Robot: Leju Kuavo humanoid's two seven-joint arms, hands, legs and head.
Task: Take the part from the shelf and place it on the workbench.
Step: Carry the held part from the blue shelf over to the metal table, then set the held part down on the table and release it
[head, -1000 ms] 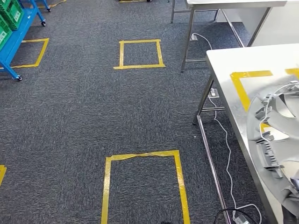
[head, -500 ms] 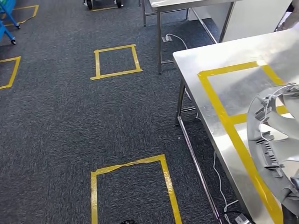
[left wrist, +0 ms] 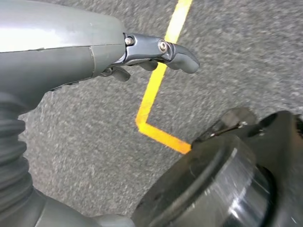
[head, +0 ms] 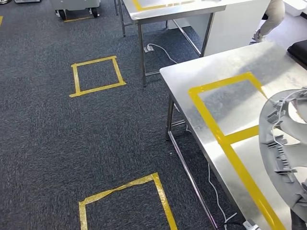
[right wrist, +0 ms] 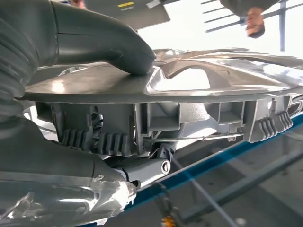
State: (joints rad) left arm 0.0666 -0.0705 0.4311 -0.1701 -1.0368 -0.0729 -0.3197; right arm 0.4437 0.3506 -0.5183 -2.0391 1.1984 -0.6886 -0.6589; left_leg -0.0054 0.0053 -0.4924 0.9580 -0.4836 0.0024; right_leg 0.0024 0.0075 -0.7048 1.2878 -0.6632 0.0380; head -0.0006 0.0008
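Two yellow tape squares on the carpet. Two steel counters, nearer counter tape-marked. Left hand hanging above carpet, fingers spread, holding nothing. Right hand clamping one grey part between thumb and fingers, above the nearer counter.
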